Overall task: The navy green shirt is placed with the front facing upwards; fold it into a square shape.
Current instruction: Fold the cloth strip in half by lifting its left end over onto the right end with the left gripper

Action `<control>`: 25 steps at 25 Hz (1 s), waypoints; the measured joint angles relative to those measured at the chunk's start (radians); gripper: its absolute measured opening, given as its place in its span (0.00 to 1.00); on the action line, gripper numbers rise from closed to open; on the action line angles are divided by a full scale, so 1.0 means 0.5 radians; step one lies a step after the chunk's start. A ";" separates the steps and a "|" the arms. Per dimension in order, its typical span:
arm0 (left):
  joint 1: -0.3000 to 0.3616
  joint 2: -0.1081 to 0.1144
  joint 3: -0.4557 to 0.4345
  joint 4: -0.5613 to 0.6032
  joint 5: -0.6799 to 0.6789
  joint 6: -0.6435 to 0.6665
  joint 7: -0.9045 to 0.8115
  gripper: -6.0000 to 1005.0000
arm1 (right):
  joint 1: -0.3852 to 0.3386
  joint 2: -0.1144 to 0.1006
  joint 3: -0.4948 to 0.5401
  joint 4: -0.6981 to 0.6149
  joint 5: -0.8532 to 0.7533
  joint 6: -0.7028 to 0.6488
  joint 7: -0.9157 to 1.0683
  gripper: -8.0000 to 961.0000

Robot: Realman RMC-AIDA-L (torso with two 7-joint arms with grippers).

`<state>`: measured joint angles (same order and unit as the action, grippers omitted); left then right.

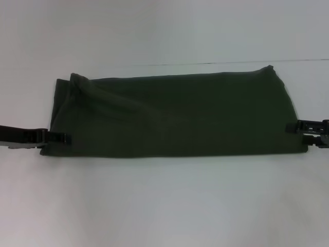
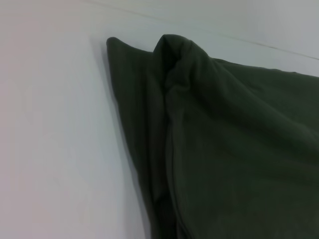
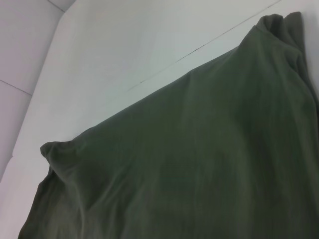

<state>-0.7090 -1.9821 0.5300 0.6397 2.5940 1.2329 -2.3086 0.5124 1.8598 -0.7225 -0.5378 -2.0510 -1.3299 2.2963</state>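
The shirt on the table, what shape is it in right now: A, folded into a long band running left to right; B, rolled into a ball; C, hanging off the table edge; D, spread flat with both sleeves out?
A: the navy green shirt lies as a long band between the left gripper and right gripper.

Only the ends of both arms show in the head view. The left gripper (image 1: 57,138) is black, a flat, slim bar with darker blocky segments and a pale grey underside. The right gripper (image 1: 302,126) is black too, blockier, with angular ribbed parts and small light gaps between them.
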 joint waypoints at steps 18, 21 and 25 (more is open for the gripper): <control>-0.020 -0.003 0.099 0.006 0.001 -0.018 -0.008 0.57 | 0.003 -0.004 0.000 -0.006 0.000 0.007 0.023 0.98; -0.020 -0.003 0.100 0.008 0.020 -0.020 -0.009 0.38 | 0.003 -0.004 0.000 -0.008 0.000 -0.001 0.025 0.98; -0.021 -0.003 0.100 0.010 0.035 -0.026 -0.010 0.19 | 0.003 -0.006 -0.008 -0.014 0.000 -0.011 0.036 0.98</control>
<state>-0.7195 -1.9835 0.5800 0.6444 2.6113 1.2198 -2.3138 0.5139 1.8568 -0.7263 -0.5446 -2.0509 -1.3355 2.3145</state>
